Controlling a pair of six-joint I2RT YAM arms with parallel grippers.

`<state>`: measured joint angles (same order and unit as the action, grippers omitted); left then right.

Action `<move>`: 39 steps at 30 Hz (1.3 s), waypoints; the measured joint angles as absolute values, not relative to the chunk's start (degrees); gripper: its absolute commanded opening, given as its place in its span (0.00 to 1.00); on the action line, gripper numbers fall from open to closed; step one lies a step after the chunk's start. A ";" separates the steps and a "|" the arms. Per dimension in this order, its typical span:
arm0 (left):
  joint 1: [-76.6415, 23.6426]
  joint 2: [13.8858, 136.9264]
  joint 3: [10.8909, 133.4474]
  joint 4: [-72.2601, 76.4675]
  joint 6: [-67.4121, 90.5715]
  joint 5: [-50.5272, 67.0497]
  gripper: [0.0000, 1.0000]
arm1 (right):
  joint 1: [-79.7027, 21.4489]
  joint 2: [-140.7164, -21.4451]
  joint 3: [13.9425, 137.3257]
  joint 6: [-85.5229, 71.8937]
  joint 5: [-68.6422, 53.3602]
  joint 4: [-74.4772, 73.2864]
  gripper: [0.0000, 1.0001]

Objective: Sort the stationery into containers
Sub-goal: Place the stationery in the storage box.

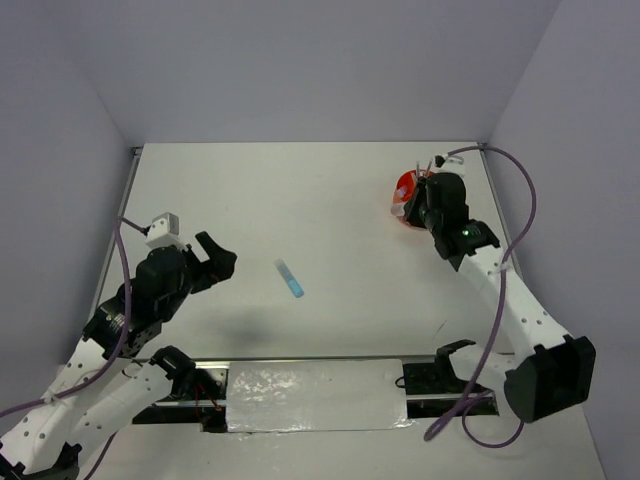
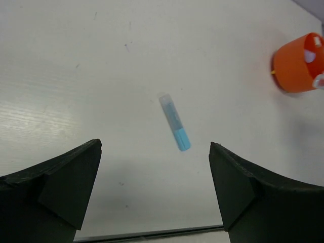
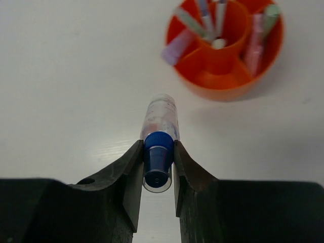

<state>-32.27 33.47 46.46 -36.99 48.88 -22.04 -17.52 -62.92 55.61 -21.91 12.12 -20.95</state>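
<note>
The round orange organiser [image 1: 404, 190] stands at the far right of the table, partly hidden by my right arm. In the right wrist view the organiser [image 3: 225, 83] holds several pastel sticks and pens. My right gripper [image 3: 159, 152] is shut on a blue-and-clear piece [image 3: 160, 126] and holds it above the table just short of the organiser. A light blue marker stick [image 1: 291, 279] lies flat mid-table; it also shows in the left wrist view [image 2: 175, 123]. My left gripper [image 2: 154, 174] is open and empty, above the table short of that stick. The organiser [image 2: 298, 63] shows far right there.
A shiny foil-like strip [image 1: 315, 395] lies between the arm bases at the near edge. Pale walls enclose the white table [image 1: 300, 200] on the left, back and right. A purple cable [image 1: 520, 200] loops beside the right arm.
</note>
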 measured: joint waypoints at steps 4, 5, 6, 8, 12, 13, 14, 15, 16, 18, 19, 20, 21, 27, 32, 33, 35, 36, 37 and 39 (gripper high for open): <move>-32.27 32.80 45.56 -40.25 46.59 -22.44 0.99 | -12.23 -68.73 60.23 -19.53 15.51 -25.34 0.00; -32.27 32.97 45.56 -40.47 46.33 -22.41 0.99 | -11.51 -69.43 61.04 -18.92 15.88 -25.58 0.00; -32.27 33.19 45.56 -40.53 46.13 -22.35 0.99 | -10.87 -69.82 61.67 -18.28 16.10 -25.71 0.00; -32.27 33.63 45.52 -40.47 45.23 -22.04 0.99 | -9.41 -70.17 62.72 -17.28 16.12 -25.85 0.00; -32.27 33.89 44.97 -40.25 44.53 -20.84 0.99 | -7.40 -71.31 64.62 -15.73 16.01 -25.76 0.00; -32.27 33.87 44.88 -40.27 44.29 -20.67 0.99 | -6.96 -71.72 64.90 -15.40 15.92 -25.76 0.00; -32.27 33.87 44.84 -40.29 43.94 -20.62 0.99 | -6.52 -72.34 65.14 -15.09 15.79 -25.76 0.00; -32.27 33.87 44.84 -40.27 43.81 -20.56 0.99 | -6.28 -72.79 65.25 -14.90 15.64 -25.76 0.00; -32.27 33.85 44.84 -40.25 43.70 -20.51 0.99 | -6.04 -73.28 65.25 -14.72 15.49 -25.74 0.00; -32.27 33.76 44.84 -40.27 43.66 -20.47 0.99 | -5.80 -74.17 65.25 -14.35 14.96 -25.78 0.00; -32.27 33.71 44.84 -40.25 43.66 -20.38 0.99 | -5.67 -74.52 65.25 -14.20 14.55 -25.76 0.00; -32.27 33.63 44.84 -40.25 43.66 -20.27 0.99 | -5.56 -74.83 65.25 -14.02 14.17 -25.78 0.00; -32.27 33.58 44.84 -40.25 43.66 -20.21 0.99 | -5.45 -75.07 65.25 -13.96 13.80 -25.74 0.00; -32.27 33.47 44.64 -39.81 43.57 -19.31 0.99 | -5.23 -76.71 65.25 -13.76 11.64 -24.36 0.00; -32.27 33.32 44.12 -39.29 43.51 -18.55 0.99 | -5.21 -78.74 65.25 -13.72 10.74 -23.20 0.00; -32.27 33.26 44.12 -39.24 43.51 -18.52 0.99 | -5.21 -79.13 65.25 -13.58 10.68 -23.18 0.00; -32.27 33.10 44.10 -39.16 43.51 -18.50 0.99 | -5.21 -79.79 65.25 -13.52 10.70 -23.16 0.00; -32.27 33.06 44.10 -38.98 43.51 -18.41 0.99 | -5.21 -80.01 65.25 -13.47 10.70 -23.14 0.00; -32.27 33.08 43.99 -38.74 43.51 -18.26 0.99 | -5.21 -80.09 65.25 -13.39 10.68 -23.14 0.04; -32.27 33.15 43.35 -38.13 43.55 -18.04 0.99 | -5.21 -80.12 65.28 -13.37 10.66 -23.14 0.39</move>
<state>-32.27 33.15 43.35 -38.13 43.55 -18.04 -5.21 -80.12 65.28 -13.37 10.66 -23.14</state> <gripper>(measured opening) 0.993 0.321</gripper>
